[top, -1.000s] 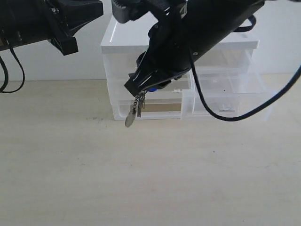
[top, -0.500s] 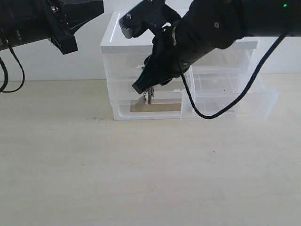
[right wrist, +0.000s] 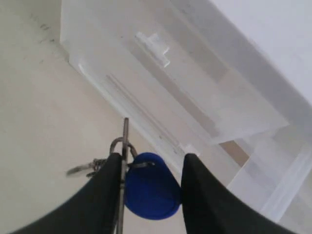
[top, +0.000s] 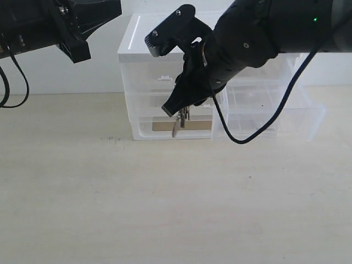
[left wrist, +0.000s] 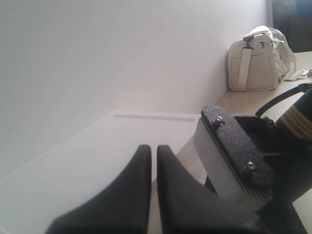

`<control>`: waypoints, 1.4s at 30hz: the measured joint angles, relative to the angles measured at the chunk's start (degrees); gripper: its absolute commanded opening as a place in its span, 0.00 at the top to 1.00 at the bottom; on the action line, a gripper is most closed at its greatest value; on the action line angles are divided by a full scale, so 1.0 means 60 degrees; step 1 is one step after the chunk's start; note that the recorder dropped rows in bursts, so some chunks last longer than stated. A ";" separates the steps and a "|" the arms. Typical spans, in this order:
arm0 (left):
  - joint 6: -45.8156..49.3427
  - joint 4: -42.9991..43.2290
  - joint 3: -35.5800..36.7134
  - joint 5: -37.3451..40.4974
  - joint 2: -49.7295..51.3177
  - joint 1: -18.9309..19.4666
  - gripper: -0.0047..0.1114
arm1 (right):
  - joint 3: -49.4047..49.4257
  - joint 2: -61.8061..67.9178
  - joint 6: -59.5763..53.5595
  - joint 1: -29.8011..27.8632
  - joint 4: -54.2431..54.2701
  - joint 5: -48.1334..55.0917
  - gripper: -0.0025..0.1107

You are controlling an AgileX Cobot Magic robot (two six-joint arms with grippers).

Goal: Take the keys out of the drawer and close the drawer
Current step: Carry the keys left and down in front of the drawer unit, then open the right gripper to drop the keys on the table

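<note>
Right end effector pinches the keys by the blue fob at frame centre — left end effector, upper left, is closed.

The right arm reaches in from the upper right and bends downward. The right pincer points down and to the left, fingers clamped on the keys. The left arm is raised at the upper left, and the left pincer has its fingers pressed together.

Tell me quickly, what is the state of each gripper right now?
Left gripper: closed, holding nothing.
Right gripper: closed on the keys.
</note>
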 measured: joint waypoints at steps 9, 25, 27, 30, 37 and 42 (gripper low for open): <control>0.0000 0.0000 0.0000 -0.0038 0.0000 0.0000 0.92 | 0.0000 0.0125 0.0631 0.0000 -0.0718 0.0176 0.98; 0.0000 0.0000 0.0000 -0.0038 0.0000 0.0000 0.92 | 0.0000 0.0125 0.1039 0.0000 -0.1213 0.0293 0.94; 0.0000 0.0000 0.0000 -0.0038 0.0000 0.0000 0.92 | 0.0000 0.0125 0.1039 0.0000 -0.1249 0.0293 0.77; 0.0000 0.0000 0.0000 -0.0038 0.0000 0.0000 0.92 | 0.0000 0.0125 0.1139 0.0000 -0.1266 0.0293 0.55; -0.0038 0.0000 0.0000 -0.0038 0.0000 0.0000 0.92 | 0.0000 0.0125 0.1463 0.0000 -0.1384 0.0238 0.55; -0.0131 0.0000 0.0000 -0.0093 0.0000 0.0000 0.92 | 0.0000 0.0106 0.1689 0.0000 -0.1420 0.0395 0.90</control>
